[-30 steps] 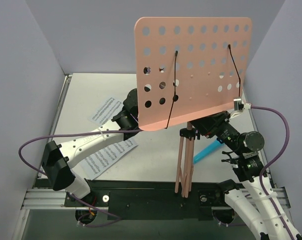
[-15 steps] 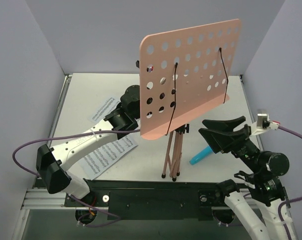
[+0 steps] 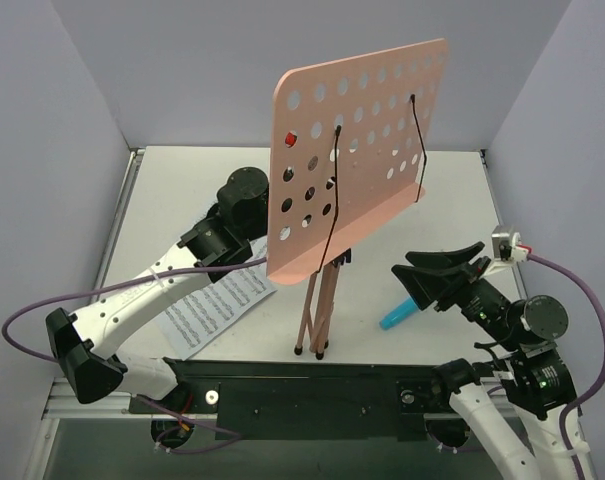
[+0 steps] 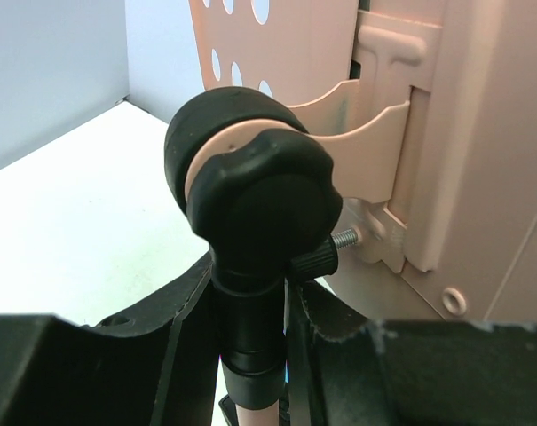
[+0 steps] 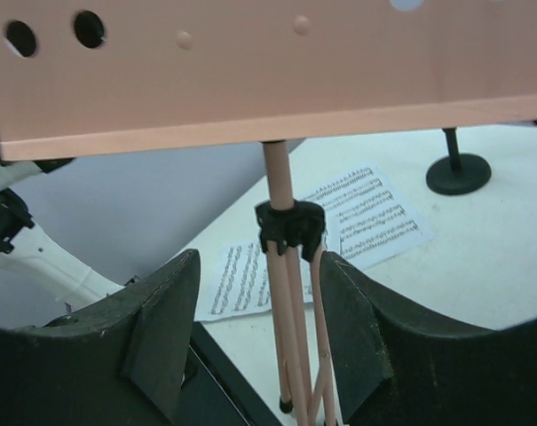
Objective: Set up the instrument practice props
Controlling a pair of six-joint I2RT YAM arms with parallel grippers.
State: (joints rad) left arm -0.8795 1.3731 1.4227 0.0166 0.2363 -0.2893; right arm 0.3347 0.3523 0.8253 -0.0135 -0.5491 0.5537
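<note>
Top external, pink hole-punched music stand (image 3: 362,150) (legs folded); left gripper (image 4: 250,311) clamping it, right gripper (image 3: 407,268) half open

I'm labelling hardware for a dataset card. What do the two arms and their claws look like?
The left arm and right arm have white links and black joints. A purple cable trails from each. The left claw and right claw have broad matte-black fingers.

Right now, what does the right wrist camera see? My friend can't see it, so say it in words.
A pink music stand fills the top, its thin legs showing between the open black fingers of the right hand. Two white sheets of music lie on the table behind.
</note>
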